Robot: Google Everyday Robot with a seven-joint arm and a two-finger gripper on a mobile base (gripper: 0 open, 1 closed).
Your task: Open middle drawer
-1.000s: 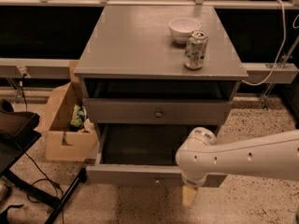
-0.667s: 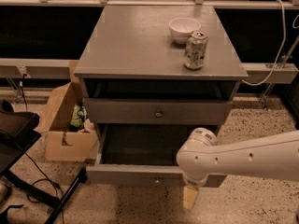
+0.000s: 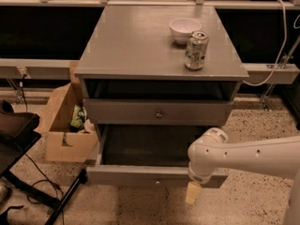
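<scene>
The task is barely begun, as far as can be judged. The middle drawer (image 3: pixel 122 111) sits under the front edge of the table (image 3: pixel 136 41), its flat front running nearly from the left front corner to the right front corner, and it looks partly open. Its knob (image 3: pixel 159 113), at the centre of that front, has nothing on it. The drawer that stands out most is the wrong one: the lowest drawer (image 3: pixel 136 176) is pulled well forward of the front edge, its dark inside showing. The gripper (image 3: pixel 192 193) hangs low off the arm (image 3: pixel 253 156), which reaches in from the right. It points down at the floor just in front of the lowest drawer's front, below the right front corner of the table and well apart from the middle knob. Whether it is spread or closed I cannot tell. What is left is nearly everything — the gripper must rise to the knob, take it and draw the middle drawer further out toward the front. The open lowest drawer lies under that path and may get in the arm's way. A bowl (image 3: pixel 184 29) and a can (image 3: pixel 196 50) stand near the right edge of the tabletop, and a box (image 3: pixel 65 135) sits on the floor off the left edge — none of them bear on the pull.
</scene>
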